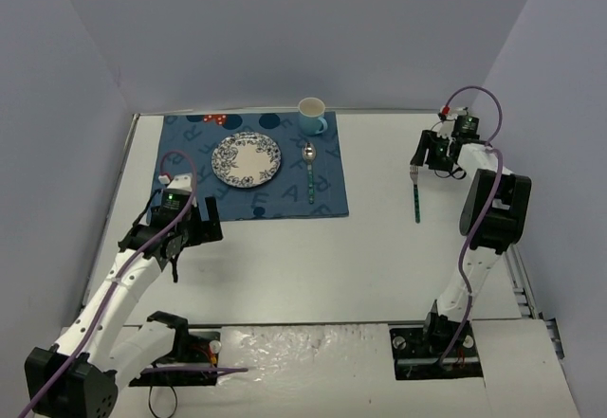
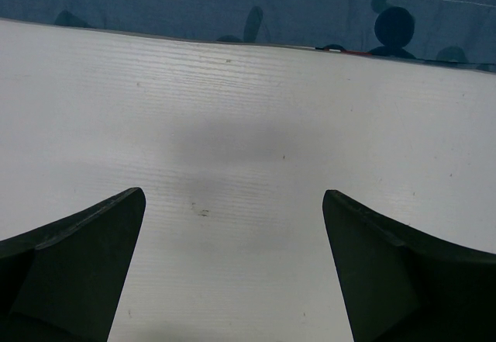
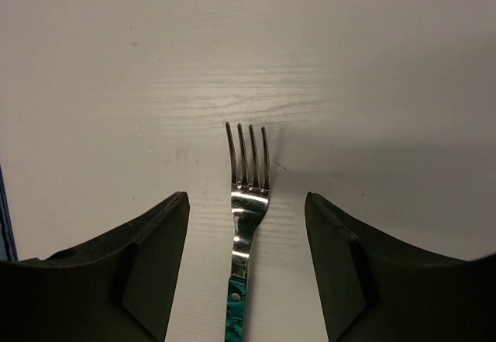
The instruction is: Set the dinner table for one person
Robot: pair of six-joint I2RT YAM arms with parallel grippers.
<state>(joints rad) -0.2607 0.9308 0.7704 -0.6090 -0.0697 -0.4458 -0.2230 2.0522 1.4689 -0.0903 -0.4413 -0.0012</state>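
Note:
The white dinner table (image 1: 285, 266) carries a dark blue lettered mat (image 1: 275, 205) with a patterned plate (image 1: 247, 160), a light blue cup (image 1: 312, 115) and a green-handled spoon (image 1: 309, 172) to the plate's right. A green-handled fork (image 1: 415, 190) lies on bare table at the right. My right gripper (image 1: 429, 160) is open. In the right wrist view (image 3: 246, 196) its jaws straddle the fork's neck (image 3: 248, 171) without touching it. My left gripper (image 1: 194, 228) is open and empty over bare table (image 2: 232, 109), just short of the mat's near edge (image 2: 232, 1).
Purple-grey walls enclose the table on three sides. Grey edge strips (image 1: 123, 172) run along the table's sides. The arm bases and their cables (image 1: 436, 342) sit at the near edge.

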